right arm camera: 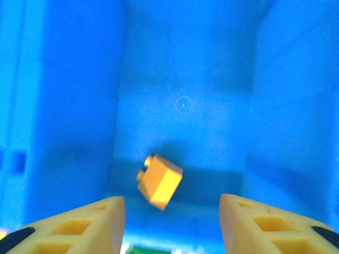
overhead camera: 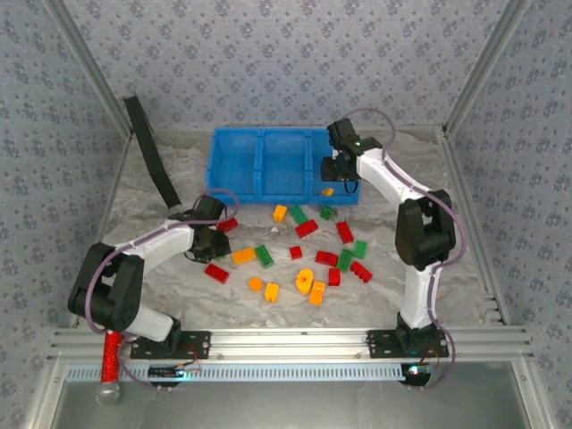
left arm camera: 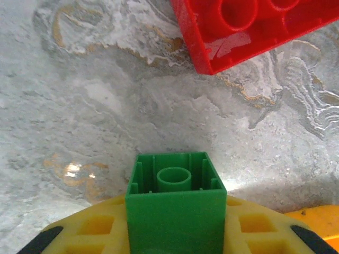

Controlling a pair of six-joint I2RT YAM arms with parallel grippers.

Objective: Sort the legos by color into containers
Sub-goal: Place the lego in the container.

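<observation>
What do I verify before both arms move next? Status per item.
1. Left gripper shut on green brick: ok, fingers against both sides.
2. Green brick lifted off table: cannot tell.
3. Red brick clear of green brick: ok, gap between.
4. Right gripper clear of orange brick: ok, jaws open, brick untouched.
5. Orange brick inside tray's right-end compartment: ok.
6. Orange brick lying flat: not ok, tilted.

Pretty sure it's a robot lab test booth: aluminium rail (overhead camera: 295,340) up front, wallpapered panels (overhead camera: 286,54) boxing in the worktop (overhead camera: 357,308).
</observation>
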